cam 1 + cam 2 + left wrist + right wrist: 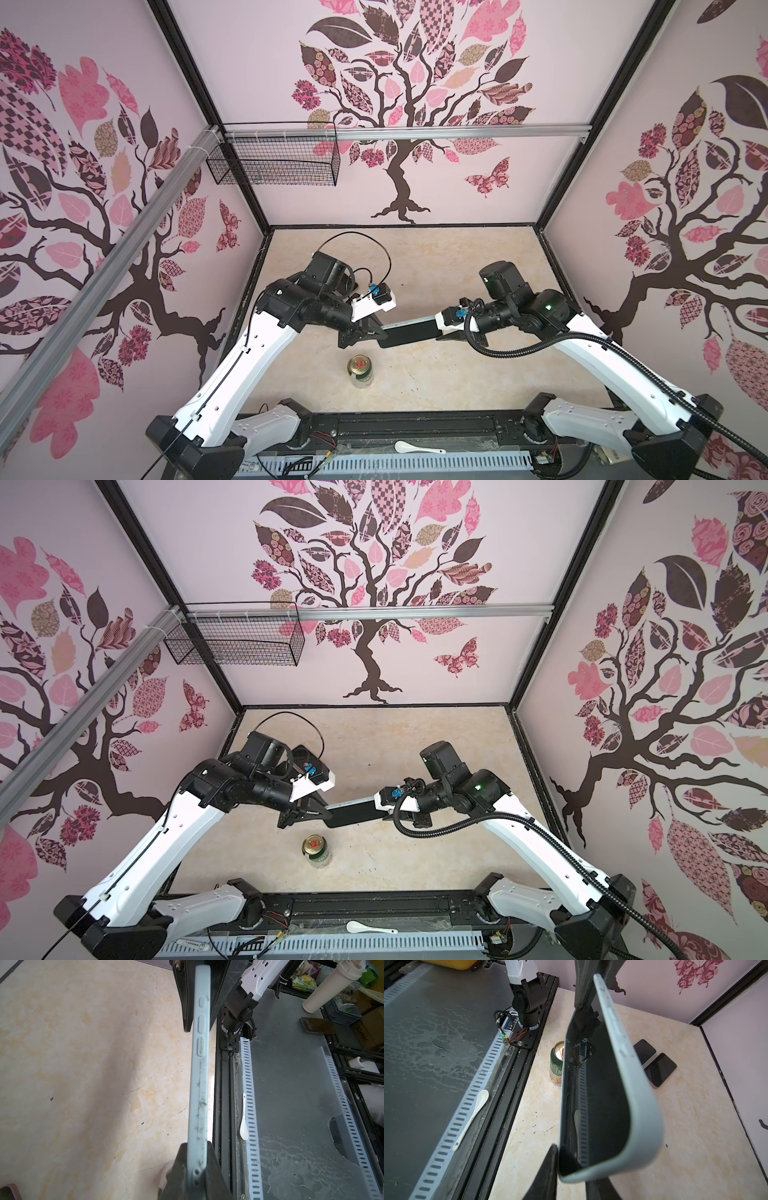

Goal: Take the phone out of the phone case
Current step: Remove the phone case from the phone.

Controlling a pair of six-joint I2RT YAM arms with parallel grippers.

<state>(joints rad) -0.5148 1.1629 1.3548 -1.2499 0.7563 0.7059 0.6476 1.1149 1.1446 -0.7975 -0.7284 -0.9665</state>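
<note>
While the phone (pixel 409 332) sits inside its pale blue phone case (pixel 200 1084), the two hang together in the air over the middle of the marble-patterned table (pixel 457 257). In both top views they stand on edge with the long axis running from 9 to 3 o'clock and the dark screen turned toward 6 o'clock.

The left gripper (pixel 365 330) is clamped on the 9 o'clock end, one finger against the screen side and one against the back. The right gripper (pixel 442 334) has a finger on either side of the 3 o'clock end, but I cannot tell whether they press the case.

A green drink can (pixel 360 370) stands upright on the table at 7 to 8 o'clock from the phone, apart from it. Two spare phones (pixel 660 1069) lie flat side by side toward 10 o'clock. A white spoon (pixel 417 448) rests on the front ledge at 6 o'clock.
</note>
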